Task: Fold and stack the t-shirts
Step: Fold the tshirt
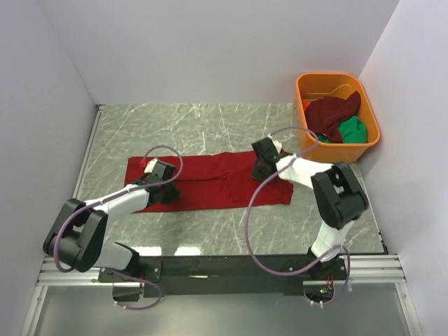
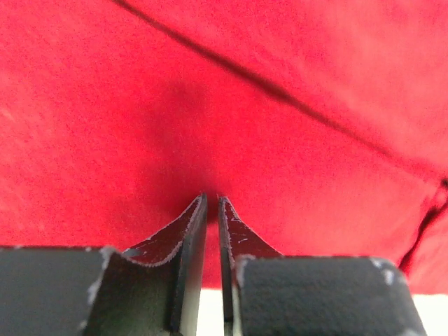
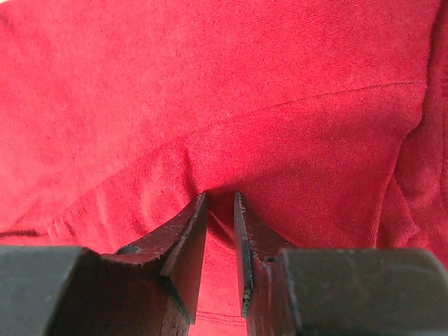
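Red shirt [image 1: 210, 182] pinched thinly by right gripper [image 3: 220, 195]; top layer alone may be lifted, fold skewed, cloth slipped.

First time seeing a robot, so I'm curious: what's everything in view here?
red t-shirt: one, bright red, spread flat mid-table
maroon t-shirt: one, dark maroon, heaped in tub
green t-shirt: one, green, in tub too
tub: one, orange, far right corner
table: one, grey marble pattern
left arm, right arm: black and white, near edge
left gripper: black, shut just over red t-shirt
right gripper: black, slightly apart on red t-shirt
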Motion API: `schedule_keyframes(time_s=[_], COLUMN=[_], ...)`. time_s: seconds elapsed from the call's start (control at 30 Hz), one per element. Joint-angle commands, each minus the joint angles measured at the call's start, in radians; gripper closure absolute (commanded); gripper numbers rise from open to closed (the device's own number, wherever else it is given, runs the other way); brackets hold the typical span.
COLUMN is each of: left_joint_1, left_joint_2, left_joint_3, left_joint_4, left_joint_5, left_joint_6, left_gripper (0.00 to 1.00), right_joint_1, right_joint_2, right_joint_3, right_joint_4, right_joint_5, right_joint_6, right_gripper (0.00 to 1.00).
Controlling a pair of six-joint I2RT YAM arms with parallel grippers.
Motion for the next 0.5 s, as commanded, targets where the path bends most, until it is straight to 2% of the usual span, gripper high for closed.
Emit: schedule_keyframes(time_s=[0.0, 0.3, 0.47], left_joint_1=[-0.055, -0.296, -0.382], left_joint_2=[-0.052, -0.089, -0.006], left_joint_3=[-0.028, -0.047, 0.034], left_joint_4=[-0.049, -0.061, -0.003], left_joint_5=[-0.018, 0.007, 0.051], left_joint_6=[-0.056, -0.28, -0.326], left_gripper=[0.82, 0.83, 0.83], right_joint_1=[0.012, 0.006, -0.006], right_joint_2=[0.111, 0.372, 0.505], right_joint_3=[0.118, 0.5, 0.748], right_joint_4=[-0.088, -0.255, -0.345], right_joint_5=[0.008, -0.017, -0.049], right_joint_6=[-0.06, -0.152, -0.207], right_gripper=[0.7, 0.7, 0.7])
